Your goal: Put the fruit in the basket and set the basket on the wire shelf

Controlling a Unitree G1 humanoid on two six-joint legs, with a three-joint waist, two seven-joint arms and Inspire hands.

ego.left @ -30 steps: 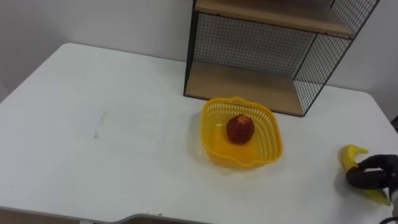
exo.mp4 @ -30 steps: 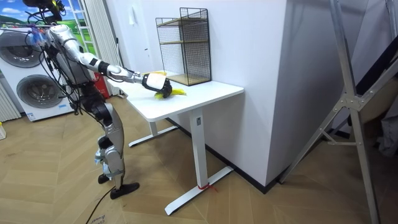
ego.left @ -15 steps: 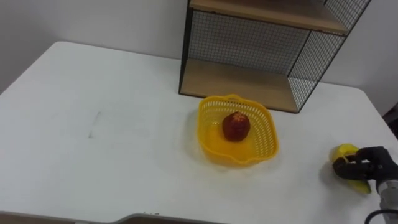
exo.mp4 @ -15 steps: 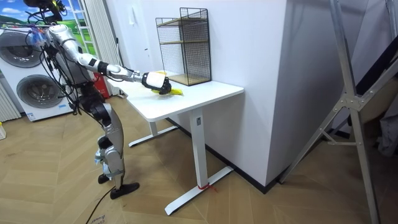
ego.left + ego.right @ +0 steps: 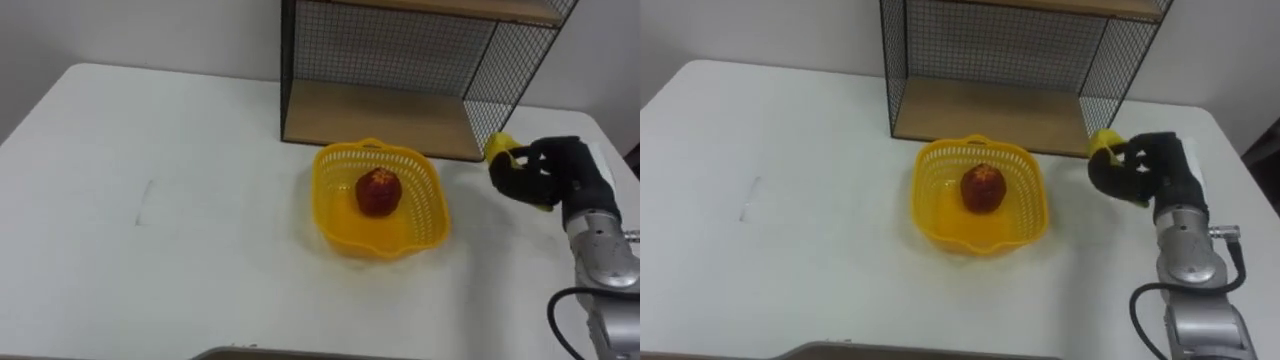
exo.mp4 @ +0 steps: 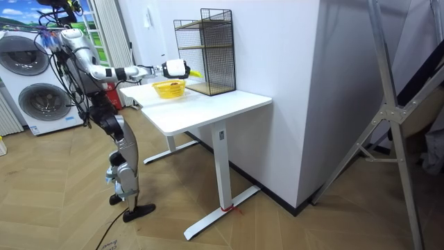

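Note:
A yellow basket (image 5: 345, 220) (image 5: 942, 224) (image 6: 168, 88) stands on the white table (image 5: 150, 250) in front of the wire shelf (image 5: 400, 110) (image 5: 990, 100) (image 6: 205, 48). A red apple (image 5: 378, 192) (image 5: 982, 188) lies inside it. My right hand (image 5: 556, 172) (image 5: 1145, 172) (image 6: 175, 68) is shut on a yellow banana (image 5: 500, 149) (image 5: 1103, 143). It holds the fruit in the air, just right of the basket and near the shelf's front right corner. Only the banana's end shows past the dark fingers.
The shelf has a wooden lower board (image 5: 340, 115) and mesh walls at the table's back. The table's left half (image 5: 120, 180) is bare. In the room view I stand at the table's long front side, with washing machines (image 6: 28, 76) behind me.
My right hand has lifted the banana off the table's right front and carried it up and leftward, close to the basket. The camera view has shifted a little.

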